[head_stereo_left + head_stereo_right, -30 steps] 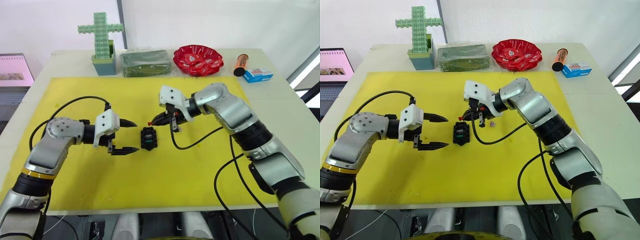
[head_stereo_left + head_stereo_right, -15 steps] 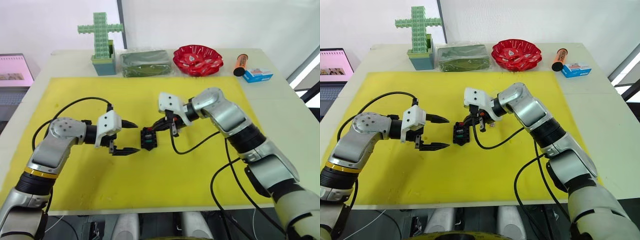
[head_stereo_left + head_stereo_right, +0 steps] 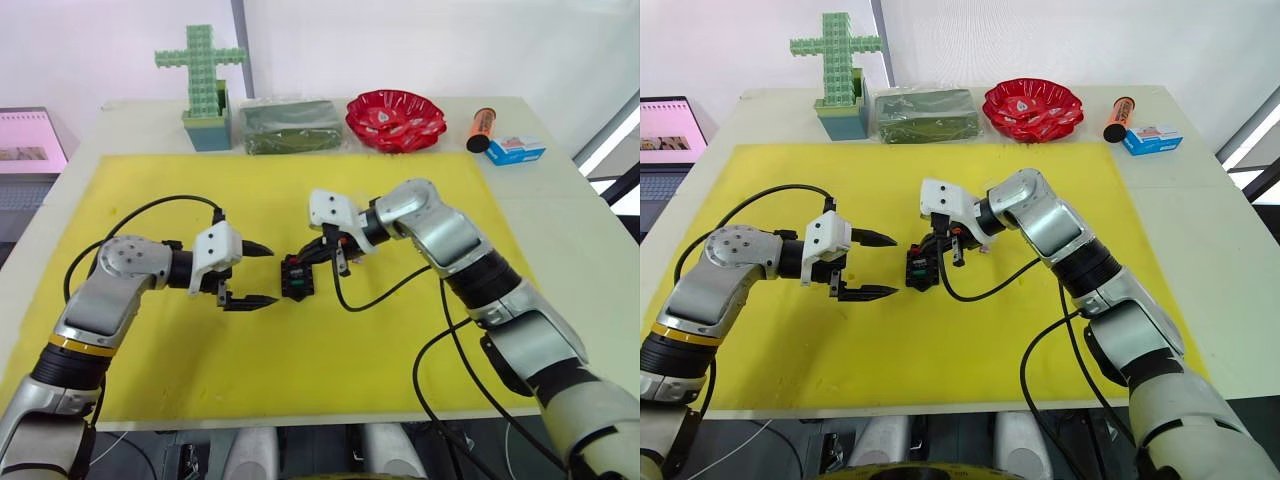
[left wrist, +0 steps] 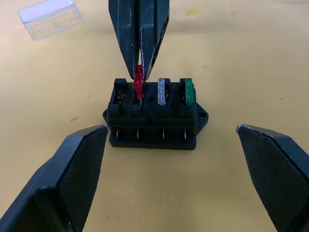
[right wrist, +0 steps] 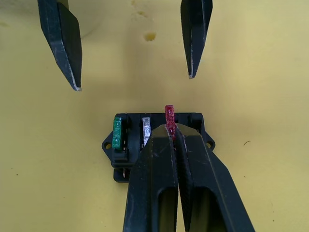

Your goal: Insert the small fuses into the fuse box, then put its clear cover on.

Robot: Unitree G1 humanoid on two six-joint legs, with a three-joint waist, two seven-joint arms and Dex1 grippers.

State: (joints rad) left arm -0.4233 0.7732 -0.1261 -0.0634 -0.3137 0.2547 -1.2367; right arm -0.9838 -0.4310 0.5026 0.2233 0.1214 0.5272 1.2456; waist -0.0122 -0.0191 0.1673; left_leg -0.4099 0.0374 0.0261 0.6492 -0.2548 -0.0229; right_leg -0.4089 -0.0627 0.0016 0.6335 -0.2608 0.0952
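sitting near the middle of the yellow mat [image 3: 150, 370], the small black plastic fuse box with slotted top [image 4: 154, 115] is already carrying a green flat fuse [image 4: 188, 92] in its end slot and a grey flat fuse [image 4: 162, 91] in the slot just beside it. a red flat fuse [image 4: 138, 83] is standing upright with its lower end entering the next slot, while the last slot on that row is looking vacant. the right gripper [image 5: 169, 126] is pinching the red fuse by its upper part between closed fingers, coming at it from above so that the blades are lining up with the slot; it is judged that the fuse is not yet pressed fully home, since it is standing taller than its two neighbours. the left gripper [image 3: 257, 273] is hovering just beside the box with its fingers spread wide and grasping nothing, apparently placed there to steady the box if it is shifting under the push. the small clear colourless plastic cover [image 4: 50, 18] is lying on the mat well apart from the box, out of the way until the slots are filled. a red bowl [image 3: 396, 118] and a green block cross [image 3: 204, 70] are standing along the far table edge.
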